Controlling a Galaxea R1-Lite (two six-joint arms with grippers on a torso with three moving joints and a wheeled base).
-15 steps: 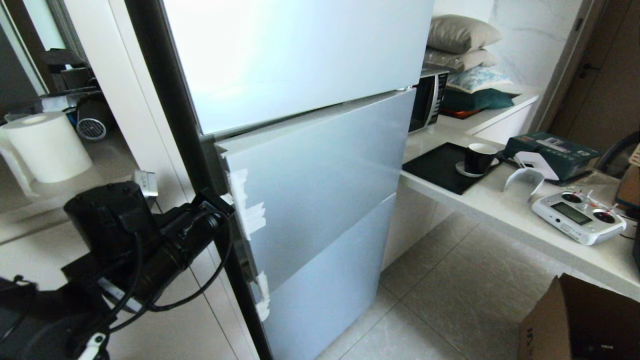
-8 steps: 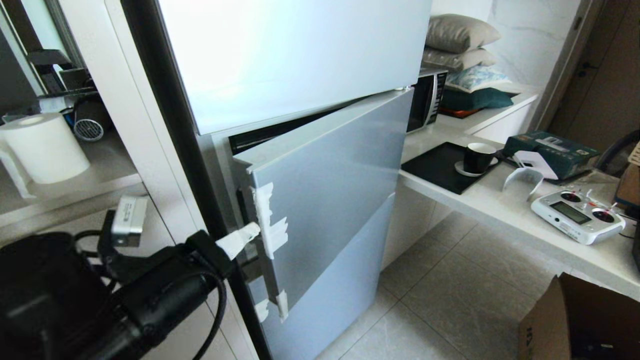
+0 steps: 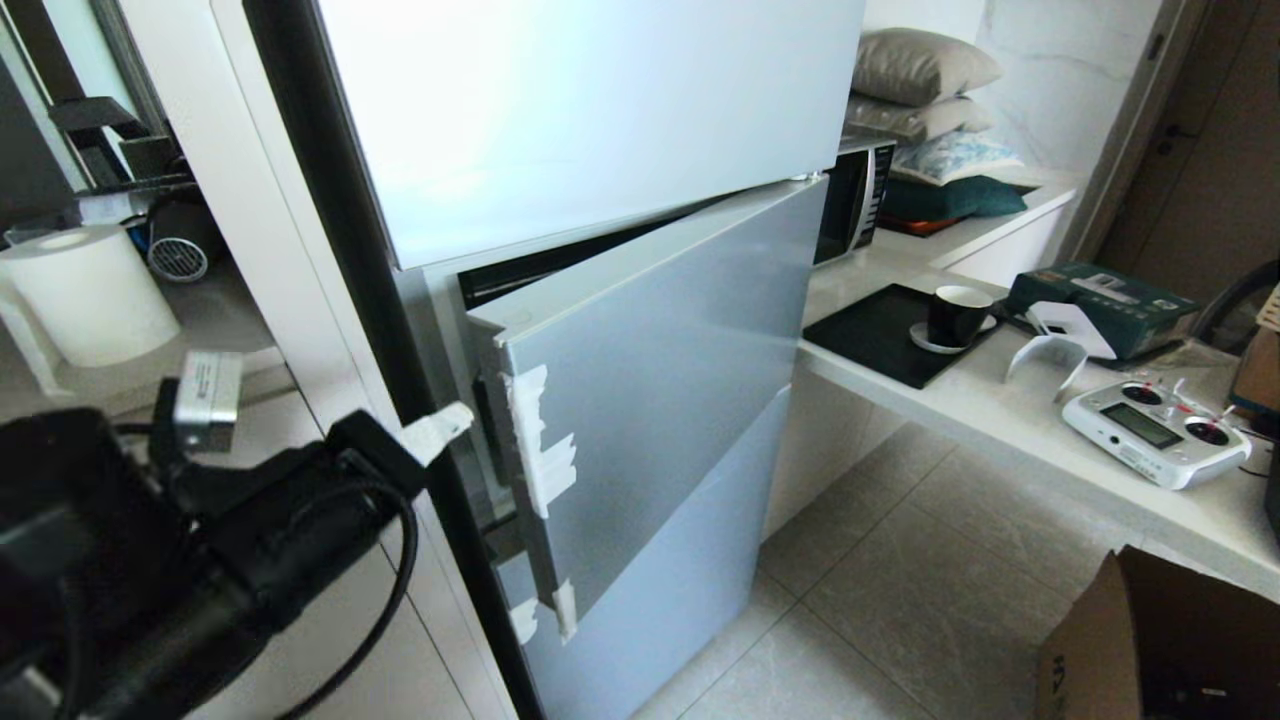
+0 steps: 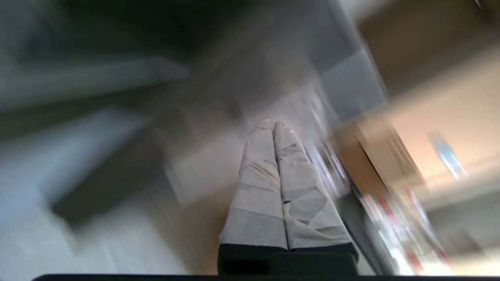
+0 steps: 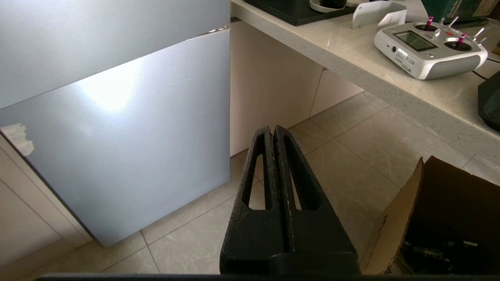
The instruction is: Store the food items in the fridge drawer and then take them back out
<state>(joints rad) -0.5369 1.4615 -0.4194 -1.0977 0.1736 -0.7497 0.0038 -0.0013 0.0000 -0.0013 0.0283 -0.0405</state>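
both grippers [image 4: 273, 124] [image 5: 272, 128] empty, fridge door [image 3: 660, 370] ajar

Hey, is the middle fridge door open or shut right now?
Open, partway. The middle door is swung out at its taped edge, leaving a dark gap under the top door. The left gripper sits just beside that edge.

A home kitchen. A tall fridge [image 3: 600, 300] stands beside a stone counter [image 3: 1000, 410] holding a microwave [image 3: 855, 200] and cup [image 3: 958, 315]. The floor [image 3: 900, 580] is tiled.
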